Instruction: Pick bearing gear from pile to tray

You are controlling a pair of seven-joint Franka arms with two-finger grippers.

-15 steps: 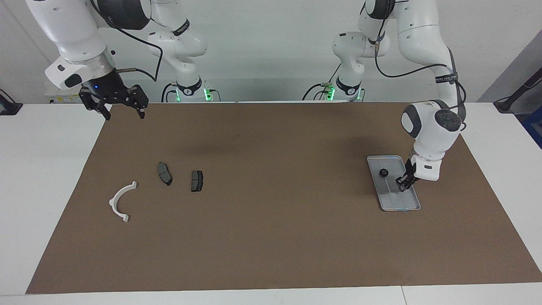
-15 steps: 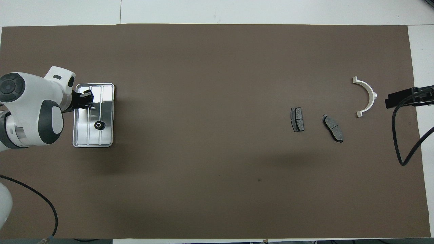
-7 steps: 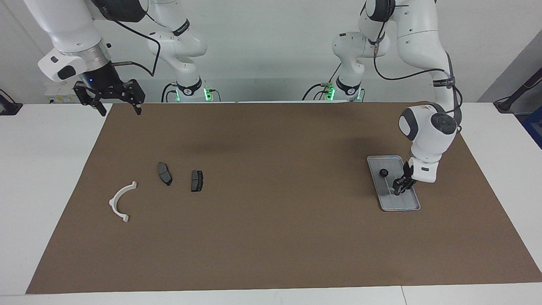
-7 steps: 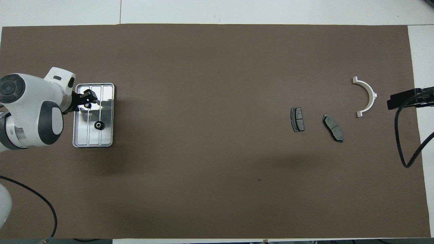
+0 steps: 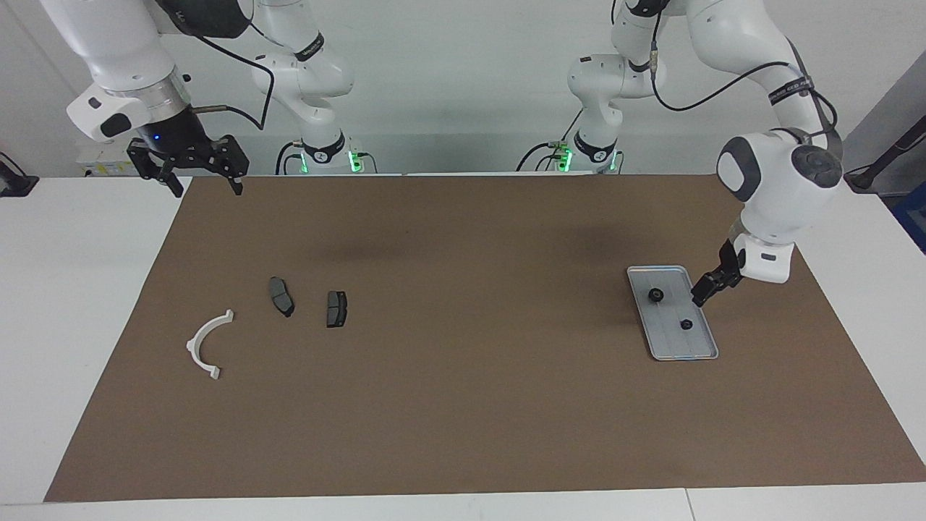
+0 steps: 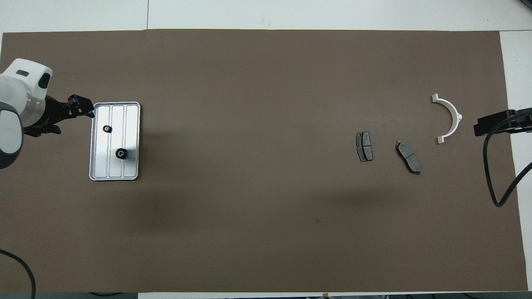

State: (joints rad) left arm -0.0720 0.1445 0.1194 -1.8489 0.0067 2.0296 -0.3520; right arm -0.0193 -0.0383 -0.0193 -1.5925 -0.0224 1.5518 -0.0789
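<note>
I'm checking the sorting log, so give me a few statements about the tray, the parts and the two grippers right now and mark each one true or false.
1. Two small black round parts lie in the tray. True.
2. The left gripper is holding a part. False: nothing shows between its fingers, and it hangs above the tray's edge.
3. The white curved bracket lies in the tray. False: it lies on the brown mat at the right arm's end of the table.
4. Two dark grey brake pads lie side by side on the mat, not touching. True.
5. The right gripper is gripping a brake pad. False: it hangs open in the air over the mat's corner.
</note>
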